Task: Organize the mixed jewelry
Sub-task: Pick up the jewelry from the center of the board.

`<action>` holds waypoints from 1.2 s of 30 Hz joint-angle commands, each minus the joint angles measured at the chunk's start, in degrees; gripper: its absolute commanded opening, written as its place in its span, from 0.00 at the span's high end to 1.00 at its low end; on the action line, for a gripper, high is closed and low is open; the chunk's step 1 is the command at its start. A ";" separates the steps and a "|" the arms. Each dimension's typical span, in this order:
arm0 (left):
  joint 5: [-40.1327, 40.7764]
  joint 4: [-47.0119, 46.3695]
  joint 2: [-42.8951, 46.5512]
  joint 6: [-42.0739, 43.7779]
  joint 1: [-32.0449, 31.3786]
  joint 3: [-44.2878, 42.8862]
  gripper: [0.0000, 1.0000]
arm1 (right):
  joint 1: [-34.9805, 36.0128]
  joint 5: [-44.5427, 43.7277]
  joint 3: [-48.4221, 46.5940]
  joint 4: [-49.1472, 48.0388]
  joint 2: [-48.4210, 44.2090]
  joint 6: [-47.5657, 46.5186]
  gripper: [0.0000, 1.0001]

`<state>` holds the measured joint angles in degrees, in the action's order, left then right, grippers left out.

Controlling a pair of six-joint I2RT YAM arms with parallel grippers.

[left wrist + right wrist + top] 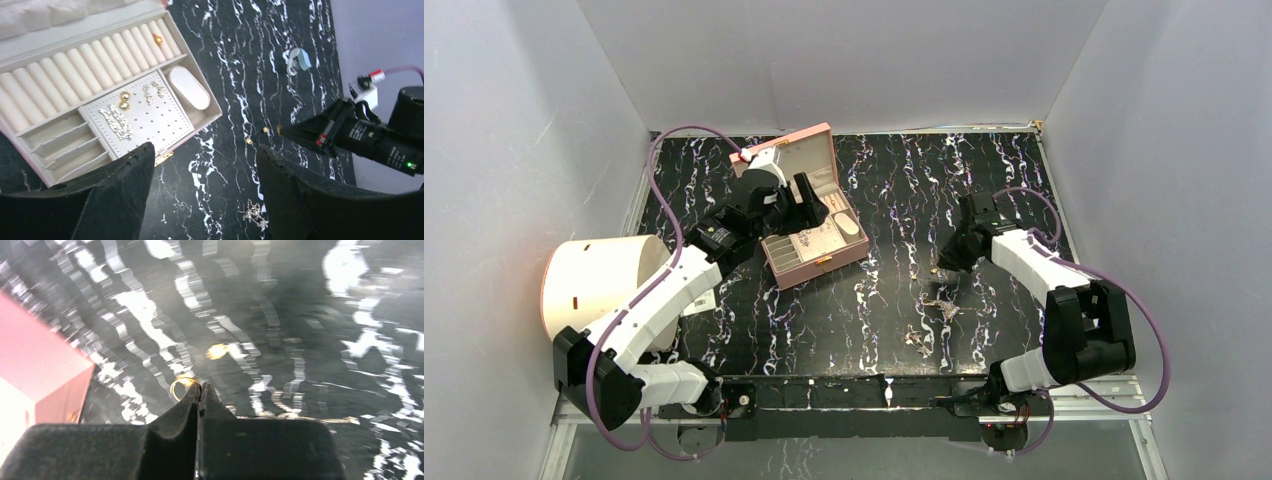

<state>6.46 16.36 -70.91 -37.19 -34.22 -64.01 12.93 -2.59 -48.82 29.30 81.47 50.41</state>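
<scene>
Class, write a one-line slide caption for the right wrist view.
Right tool pinching a gold ring against the black marbled table, pink box at left.

The left tool (205, 150) gapes wide at the bottom edge. Upper left, the open box (60, 75) holds gold studs (123, 100). Right of centre, the right tool (282, 133) pinches a small gold piece (278, 130).

We are seeing a gold ring (181, 381) sitting pinched in the right tool (200, 389). Silvery chain pieces (254, 214) are lying loose on the worktop (300, 30).
</scene>
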 commanded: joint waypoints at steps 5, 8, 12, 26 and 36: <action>-8.40 -9.19 -0.89 -1.01 0.29 4.49 0.37 | 14.92 9.33 -10.88 -13.18 1.70 -6.00 0.98; -9.44 -11.19 -0.89 -1.18 0.29 6.13 0.39 | 17.89 13.22 -12.53 -18.55 2.68 -6.78 0.98; -9.52 -14.40 -0.15 -2.03 0.29 9.39 0.40 | 20.88 16.05 -15.46 -22.80 4.55 -8.36 0.98; -12.41 -20.38 -0.74 -4.35 0.37 11.62 0.53 | 24.08 22.45 -17.95 -28.81 7.08 -8.18 0.98; -12.34 -20.63 -1.72 -4.74 0.38 12.00 0.63 | 24.09 23.69 -17.54 -31.64 7.22 -6.67 0.98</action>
<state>-5.26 -3.03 -72.66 -41.93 -34.22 -52.51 36.88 19.53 -64.88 1.80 88.62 43.33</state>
